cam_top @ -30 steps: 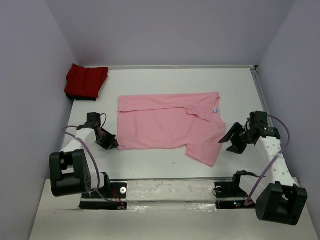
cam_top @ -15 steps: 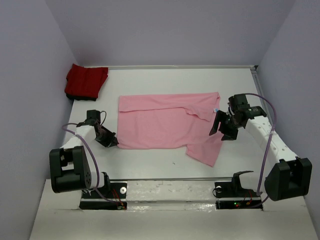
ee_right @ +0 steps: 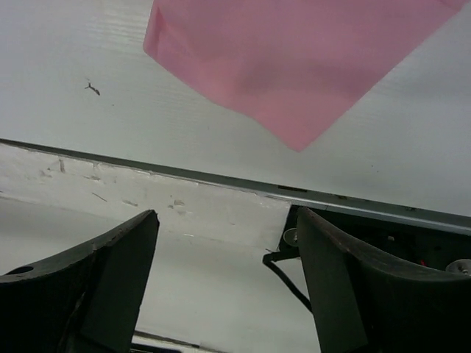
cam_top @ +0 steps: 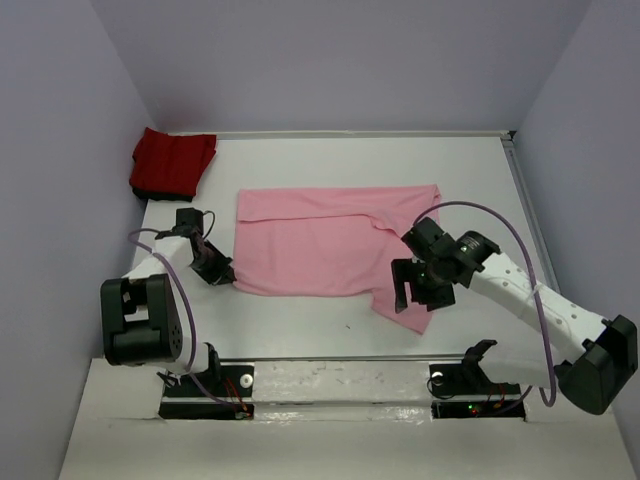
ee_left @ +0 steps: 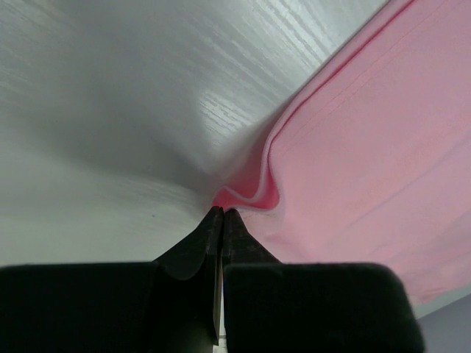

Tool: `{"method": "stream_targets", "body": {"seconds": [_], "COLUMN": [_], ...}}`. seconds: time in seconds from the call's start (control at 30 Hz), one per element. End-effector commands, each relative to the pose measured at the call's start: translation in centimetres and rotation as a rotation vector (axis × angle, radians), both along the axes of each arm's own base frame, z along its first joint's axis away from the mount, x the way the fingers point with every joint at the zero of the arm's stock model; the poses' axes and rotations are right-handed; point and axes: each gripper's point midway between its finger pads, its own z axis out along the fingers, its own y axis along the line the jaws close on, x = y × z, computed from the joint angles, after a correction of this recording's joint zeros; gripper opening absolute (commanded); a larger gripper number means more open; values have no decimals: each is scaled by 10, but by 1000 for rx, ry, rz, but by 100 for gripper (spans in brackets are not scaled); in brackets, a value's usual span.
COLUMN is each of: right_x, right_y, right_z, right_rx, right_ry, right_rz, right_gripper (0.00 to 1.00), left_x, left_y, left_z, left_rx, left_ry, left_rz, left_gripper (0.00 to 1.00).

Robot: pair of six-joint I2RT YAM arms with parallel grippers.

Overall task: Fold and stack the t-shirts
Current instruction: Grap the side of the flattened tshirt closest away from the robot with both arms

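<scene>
Two shirts on a white table (cam_top: 330, 165); pink shirt (cam_top: 315, 245) mid-table, its far side folded over, collar toward the right, one sleeve (cam_top: 412, 312) jutting toward the near edge; red shirt (cam_top: 173, 163) folded in the far left corner, well apart from the pink one. Left claw (cam_top: 225, 275) low at the pink shirt's near left corner; jaws pressed together on the cloth edge, which puckers up at their tips in the wrist view. Right claw (cam_top: 420, 292) above the sleeve; jaws spread wide, nothing between them; its wrist view looks down on the sleeve tip and the table's near edge.
</scene>
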Motion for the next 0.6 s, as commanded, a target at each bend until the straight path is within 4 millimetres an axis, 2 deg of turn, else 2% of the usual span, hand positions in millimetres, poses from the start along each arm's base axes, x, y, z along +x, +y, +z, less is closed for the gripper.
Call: {"method": "stream_targets", "body": {"seconds": [0.0, 0.03, 0.1, 0.23, 0.3, 0.33, 0.47, 0.57], "right_x": [-22, -26, -35, -40, -41, -41, -33, -30], "right_y": [-18, -20, -30, -35, -35, -33, -35, -39], "right_z": [8, 8, 9, 10, 7, 3, 13, 12], "right_rx": [-31, -12, 5, 22, -11, -36, -69, -108], "right_ry": [-23, -29, -60, -91, -62, -47, -82, -75], "right_rz": [-100, -116, -142, -125, -106, -77, -51, -43], "right_gripper": [83, 91, 95, 95, 89, 81, 86, 85], "left_x": [4, 5, 4, 4, 3, 4, 6, 11], "left_y": [0, -1, -2, -5, -6, -7, -11, -13], "left_z": [8, 9, 9, 6, 5, 5, 6, 10], "left_rx": [11, 6, 2, -14, -17, -19, -25, -23], "left_ry": [-17, -22, -24, -28, -25, -28, -31, -41], "left_rz": [-53, -56, -62, -71, -78, -79, -94, -101], "left_gripper": [10, 10, 10, 11, 11, 11, 11, 11]}}
